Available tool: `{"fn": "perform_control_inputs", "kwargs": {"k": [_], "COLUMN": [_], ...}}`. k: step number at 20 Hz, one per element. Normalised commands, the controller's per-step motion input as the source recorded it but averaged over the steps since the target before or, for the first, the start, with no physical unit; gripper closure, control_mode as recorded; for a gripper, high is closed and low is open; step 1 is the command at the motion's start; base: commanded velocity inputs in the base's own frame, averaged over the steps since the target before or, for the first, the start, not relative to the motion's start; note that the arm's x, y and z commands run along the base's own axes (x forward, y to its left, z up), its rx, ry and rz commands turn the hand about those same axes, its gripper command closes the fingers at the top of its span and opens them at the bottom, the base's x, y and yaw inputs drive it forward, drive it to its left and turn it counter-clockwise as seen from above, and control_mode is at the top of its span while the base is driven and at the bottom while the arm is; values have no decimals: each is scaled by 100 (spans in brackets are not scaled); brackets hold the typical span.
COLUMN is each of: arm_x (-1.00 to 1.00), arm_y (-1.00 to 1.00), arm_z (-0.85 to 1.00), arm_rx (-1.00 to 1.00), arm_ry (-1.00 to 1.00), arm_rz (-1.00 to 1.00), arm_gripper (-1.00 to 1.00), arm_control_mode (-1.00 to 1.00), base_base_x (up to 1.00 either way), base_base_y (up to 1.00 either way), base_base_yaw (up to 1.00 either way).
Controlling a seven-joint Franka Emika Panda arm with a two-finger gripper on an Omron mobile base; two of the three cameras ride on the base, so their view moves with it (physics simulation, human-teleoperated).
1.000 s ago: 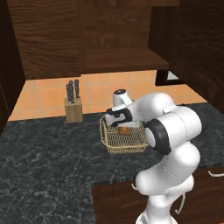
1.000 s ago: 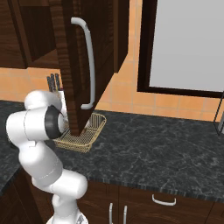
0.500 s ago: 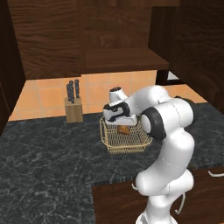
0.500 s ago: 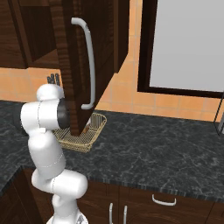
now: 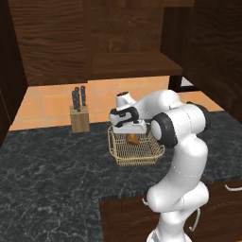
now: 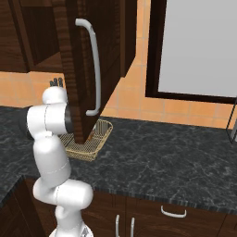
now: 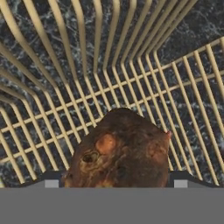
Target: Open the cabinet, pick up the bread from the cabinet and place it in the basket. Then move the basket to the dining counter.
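Bread (image 7: pixel 122 151) sits clamped between the two finger tips of the pincer (image 5: pixel 133 132), held low inside the basket (image 5: pixel 122 155), whose golden wires spread just beneath and beyond it on the black speckled counter (image 5: pixel 52 175). Farther off, above, hangs the cabinet (image 6: pixel 76 69), its door swung open.

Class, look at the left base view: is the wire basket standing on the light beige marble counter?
No: the basket stands on the black speckled counter, beside the knife block.
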Motion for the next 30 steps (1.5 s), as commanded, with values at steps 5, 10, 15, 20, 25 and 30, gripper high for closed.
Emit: {"fn": "perform_control_inputs", "kwargs": {"k": [5, 10, 15, 20, 25, 30], "arm_x": [0, -1, -12, -24, -38, -69], "arm_y": [0, 0, 0, 0, 0, -22], "arm_z": [0, 1, 13, 33, 2, 8], "arm_rx": [0, 0, 0, 0, 0, 3], "arm_ry": [0, -1, -5, -8, -4, -10], "arm_rz": [0, 0, 0, 0, 0, -2], "arm_gripper": [-100, -100, -100, -100, -100, -100], "arm_control_mode": [-100, -100, -100, -100, -100, -100], "base_base_x": [0, 0, 0, 0, 0, 0], "base_base_y": [0, 0, 0, 0, 0, 0], "base_base_yaw": [0, 0, 0, 0, 0, 0]}}
